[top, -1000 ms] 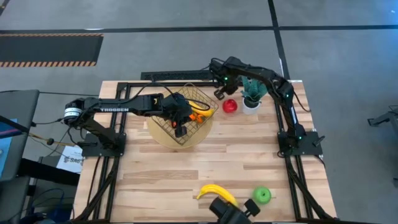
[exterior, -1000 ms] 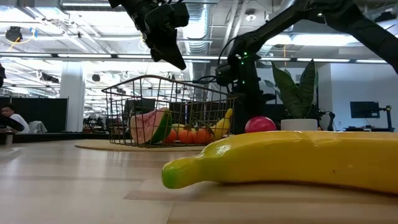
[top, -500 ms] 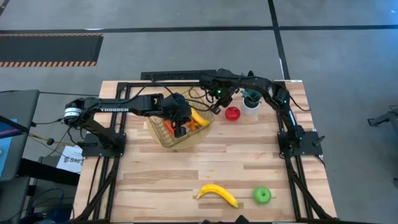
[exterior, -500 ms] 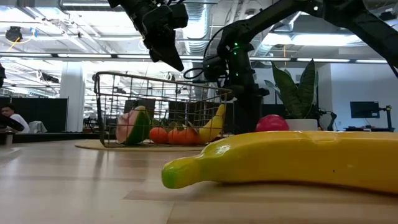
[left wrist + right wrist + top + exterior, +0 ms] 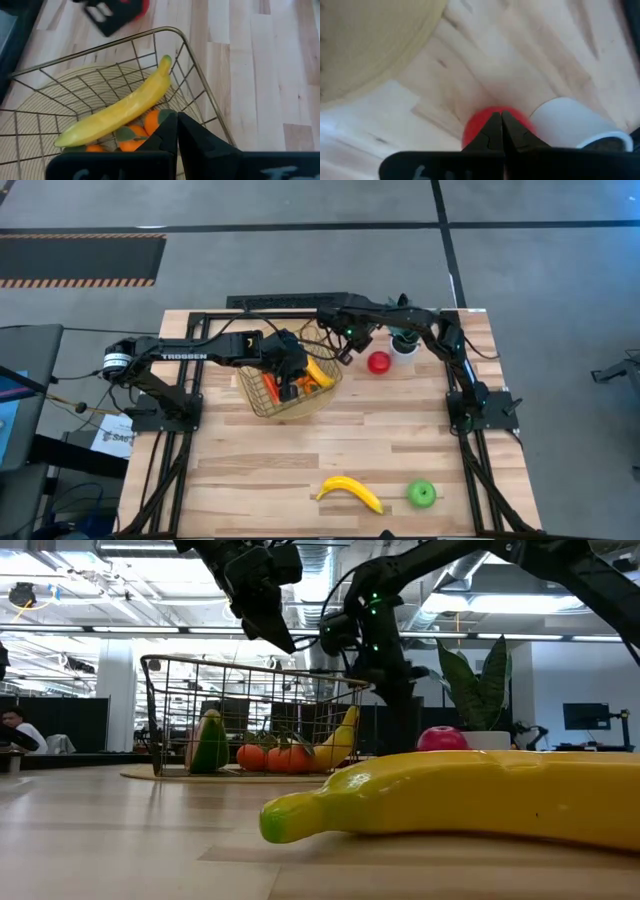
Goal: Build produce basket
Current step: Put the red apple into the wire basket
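The wire basket (image 5: 285, 380) sits on a round tan mat (image 5: 318, 402) near the desk's (image 5: 330, 450) far edge, holding a banana (image 5: 120, 110), orange pieces (image 5: 278, 756) and a green-and-pink piece (image 5: 207, 740). The left gripper (image 5: 290, 387) hangs over its middle, fingers clenched on nothing. The right gripper (image 5: 340, 352), likewise clenched and empty, is to the right of the basket, just above the red apple (image 5: 378, 362) beside the white pot (image 5: 403, 347). A second banana (image 5: 350, 492) and the green apple (image 5: 422, 495) lie by the near edge.
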You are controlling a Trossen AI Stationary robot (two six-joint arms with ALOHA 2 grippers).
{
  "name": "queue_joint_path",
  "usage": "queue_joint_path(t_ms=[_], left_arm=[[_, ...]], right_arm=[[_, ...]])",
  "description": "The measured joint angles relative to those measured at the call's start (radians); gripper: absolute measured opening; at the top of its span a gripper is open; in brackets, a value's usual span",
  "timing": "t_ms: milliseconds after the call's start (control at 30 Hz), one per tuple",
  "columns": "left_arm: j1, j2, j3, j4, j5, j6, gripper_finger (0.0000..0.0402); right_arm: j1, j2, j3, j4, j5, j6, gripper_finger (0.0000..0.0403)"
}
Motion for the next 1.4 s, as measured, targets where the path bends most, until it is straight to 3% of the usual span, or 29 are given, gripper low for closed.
queue_joint_path(t_ms=[67,200,400,667,867,1000,1267,1400], left_arm=[[0.0,0.0,0.0,0.0,0.001,0.003,0.0],[0.0,0.0,0.0,0.0,0.001,0.006,0.0],[0.0,0.0,0.0,-0.001,0.002,0.007,0.0],[0.0,0.0,0.0,-0.005,0.003,0.01,0.0],[0.0,0.0,0.0,0.003,0.004,0.023,0.0],[0.0,0.0,0.0,0.005,0.003,0.023,0.0],[0.0,0.0,0.0,0.004,0.003,0.0,0.0],[0.0,0.0,0.0,0.004,0.001,-0.003,0.0]], right_arm=[[-0.001,0.0,0.03,0.0,0.029,0.002,0.0],[-0.004,0.0,0.076,-0.054,0.206,0.023,0.0],[-0.032,-0.018,0.085,-0.107,0.14,0.04,0.0],[-0.03,-0.187,-0.014,-0.101,0.076,0.106,0.0],[-0.011,-0.361,-0.236,0.113,-0.016,0.166,0.0],[0.025,-0.41,-0.376,0.275,-0.093,0.178,0.0],[0.014,-0.405,-0.557,0.467,-0.046,0.177,0.0],[-0.017,-0.405,-0.563,0.539,-0.019,0.149,0.0]])
